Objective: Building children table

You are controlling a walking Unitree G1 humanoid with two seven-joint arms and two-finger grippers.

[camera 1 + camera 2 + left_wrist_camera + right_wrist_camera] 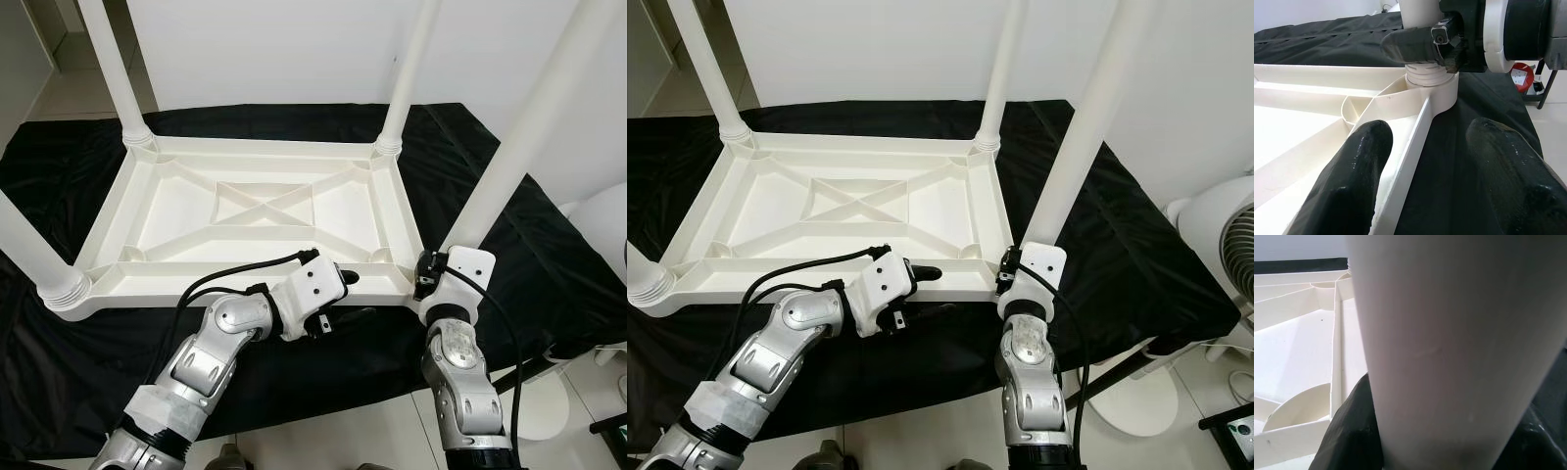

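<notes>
The white plastic tabletop [245, 211] lies upside down on a black cloth. Legs stand in its far left [113, 69], far right [409, 69] and near left [29, 245] corners. My right gripper [428, 274] is shut on the near right leg [519, 127], just above its socket; in the right wrist view that leg [1449, 347] sits between the dark fingers [1349, 431]. My left gripper [353, 296] is open at the tabletop's near rim [1410, 147], one finger [1352, 176] inside the rim and the other outside over the cloth, a little left of the right gripper [1444, 41].
The black cloth [549, 245] covers a raised table. A white fan [1225, 235] on a round base stands at the right. A white wall rises right behind the table. A small red object [1522, 77] sits beyond the cloth.
</notes>
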